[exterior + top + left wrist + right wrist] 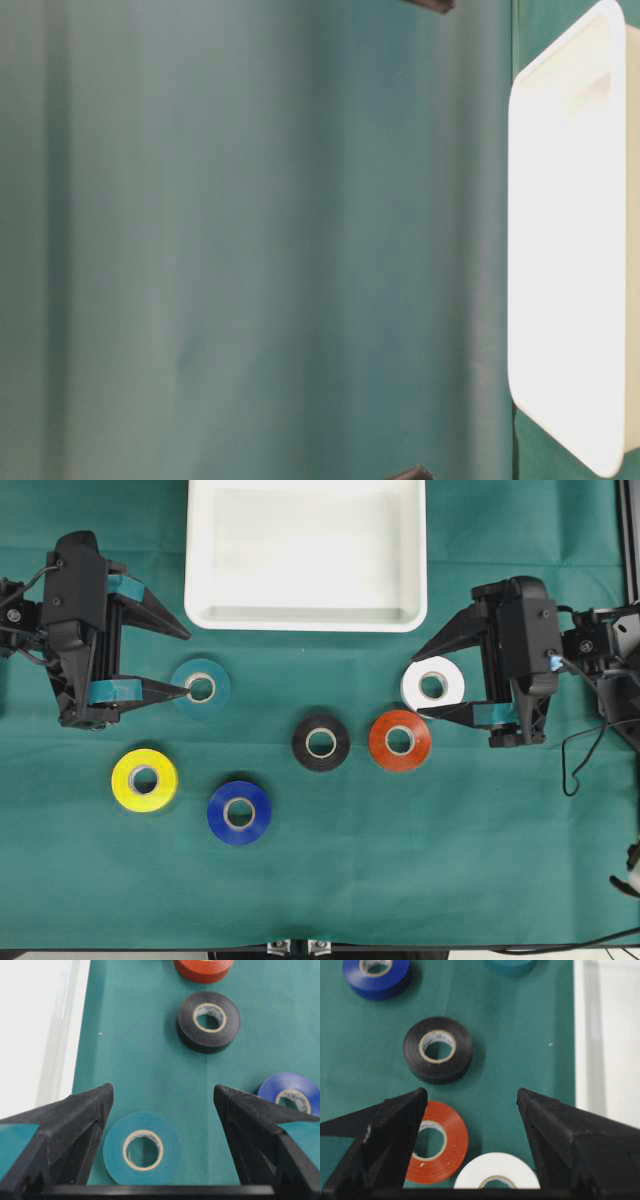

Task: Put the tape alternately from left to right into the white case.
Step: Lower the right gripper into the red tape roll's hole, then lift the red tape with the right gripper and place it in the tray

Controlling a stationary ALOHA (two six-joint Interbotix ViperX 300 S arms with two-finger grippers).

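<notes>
Tape rolls, six in all, lay flat on the green cloth near the white case, which held nothing. We saw the yellow roll at far left, then the teal roll, blue roll, black roll, red roll and white roll at far right. The left gripper hovered with jaws spread wide over the teal roll; the right gripper, equally spread and empty, framed the white roll. We judged the first pick, teal, not yet to be in hand. For a sound grasp we would centre the roll between the fingers, descend until they straddled its rim, then close squarely across the ring.
</notes>
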